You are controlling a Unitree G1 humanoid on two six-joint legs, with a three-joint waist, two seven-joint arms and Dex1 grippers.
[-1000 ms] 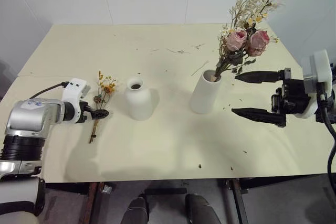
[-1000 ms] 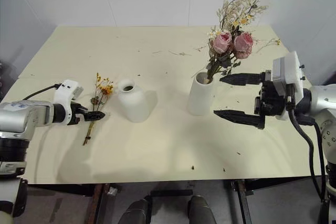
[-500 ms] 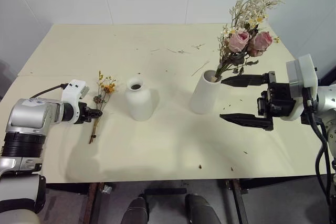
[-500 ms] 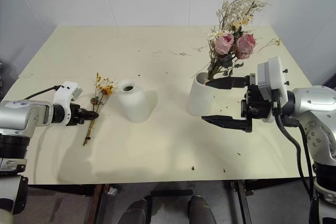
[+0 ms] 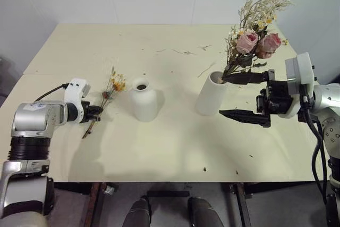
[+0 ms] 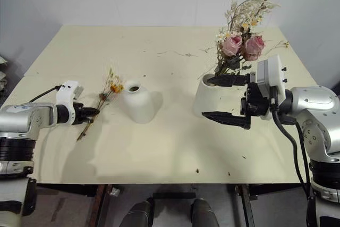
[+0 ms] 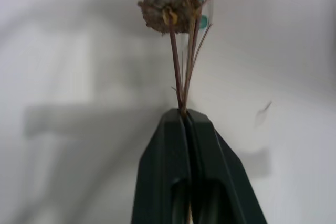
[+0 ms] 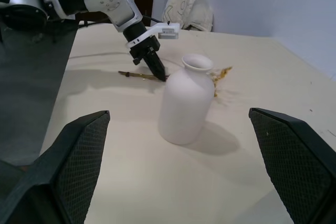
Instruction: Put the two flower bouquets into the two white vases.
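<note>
Yellow bunch (image 5: 109, 97) is pinched low on thin stems by clenched left gripper (image 5: 97, 113), left of squat vase (image 5: 144, 99); slippage or missing the narrow neck is risked. Right gripper (image 5: 245, 96) is spread wide beside tall vase (image 5: 209, 94), where roses (image 5: 257, 42) are already seated and could be knocked.

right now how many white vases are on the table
2. The squat vase stands left of centre, empty. The tall vase stands right of it, holding the rose bouquet.

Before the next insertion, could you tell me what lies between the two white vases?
Bare tabletop between the squat vase and the cylinder vase, in the left eye view.
</note>
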